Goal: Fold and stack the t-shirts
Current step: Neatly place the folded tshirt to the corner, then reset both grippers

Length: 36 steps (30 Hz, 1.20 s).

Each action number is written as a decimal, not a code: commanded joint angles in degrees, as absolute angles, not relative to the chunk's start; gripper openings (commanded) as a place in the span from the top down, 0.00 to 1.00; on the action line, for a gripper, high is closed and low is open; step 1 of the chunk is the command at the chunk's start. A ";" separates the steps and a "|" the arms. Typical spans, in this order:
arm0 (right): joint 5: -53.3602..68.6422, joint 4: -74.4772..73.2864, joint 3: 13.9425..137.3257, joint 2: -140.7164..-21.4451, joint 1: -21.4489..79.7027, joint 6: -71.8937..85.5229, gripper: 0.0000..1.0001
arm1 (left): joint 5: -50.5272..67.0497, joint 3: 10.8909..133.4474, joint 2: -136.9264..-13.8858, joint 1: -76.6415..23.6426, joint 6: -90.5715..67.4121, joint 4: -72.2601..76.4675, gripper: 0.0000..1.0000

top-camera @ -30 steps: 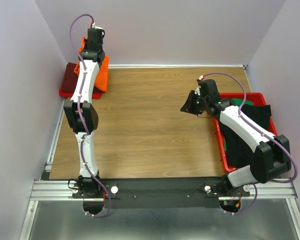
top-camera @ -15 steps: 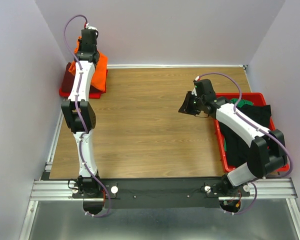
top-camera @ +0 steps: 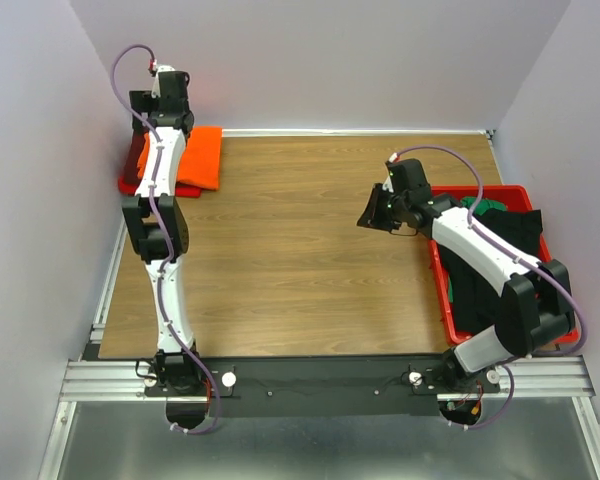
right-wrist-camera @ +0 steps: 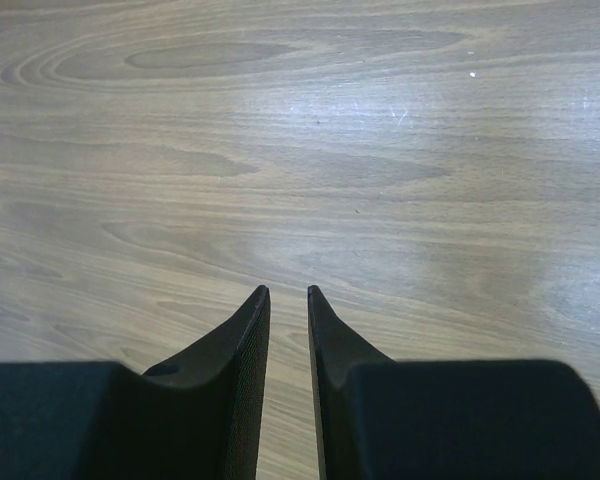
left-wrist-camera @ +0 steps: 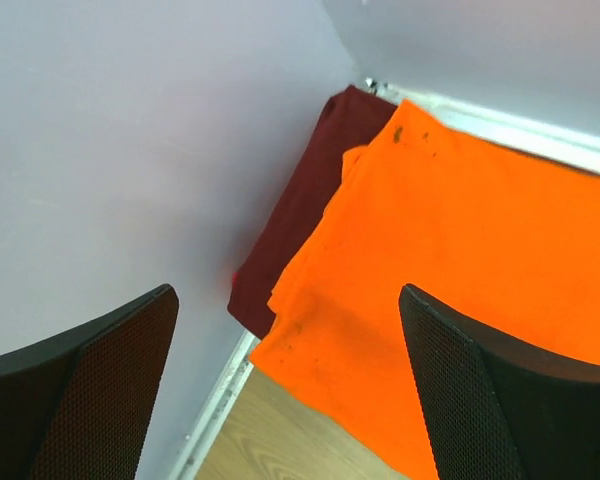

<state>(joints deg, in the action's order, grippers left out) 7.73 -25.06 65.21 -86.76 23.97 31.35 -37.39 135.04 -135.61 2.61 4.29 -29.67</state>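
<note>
A bright orange t-shirt (top-camera: pixel 202 155) (left-wrist-camera: pixel 460 260) lies folded flat at the table's back left corner, on top of a dark maroon t-shirt (top-camera: pixel 132 168) (left-wrist-camera: pixel 300 205) that shows along its left side. My left gripper (top-camera: pixel 143 112) (left-wrist-camera: pixel 288 300) hangs above that pile, open wide, with nothing between its fingers. My right gripper (top-camera: pixel 372 212) (right-wrist-camera: pixel 288 292) hovers over bare wood right of centre; its jaws are empty, with only a narrow gap between them. A black t-shirt (top-camera: pixel 500 250) and a green t-shirt (top-camera: pixel 480 205) lie crumpled in the red tray (top-camera: pixel 436 268).
The red tray stands along the table's right edge, under the right arm. Pale walls close in the back and both sides, and the left wall (left-wrist-camera: pixel 100 150) is very close to the left gripper. A metal rail (left-wrist-camera: pixel 215 410) runs along the table's left edge.
My left gripper has opened and let go of the orange t-shirt, which now lies flat on the pile, and the arm has drawn back toward the corner. The right arm has barely moved.
</note>
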 commanded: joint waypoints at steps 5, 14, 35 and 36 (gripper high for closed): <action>5.19 -25.40 62.93 -82.80 24.43 30.24 0.72 | -24.46 132.19 -125.08 2.64 -6.59 -27.60 0.02; 3.34 -23.91 62.05 -80.25 24.43 30.06 0.72 | -8.79 104.53 -105.93 -2.19 -16.60 -13.73 0.02; -6.68 -18.02 54.93 -67.85 24.43 30.32 0.70 | -18.73 63.11 -68.91 -39.02 -22.94 -3.43 0.02; -6.59 -18.02 54.93 -67.76 24.43 29.89 0.70 | -18.29 62.67 -68.47 -39.02 -22.94 -3.69 0.02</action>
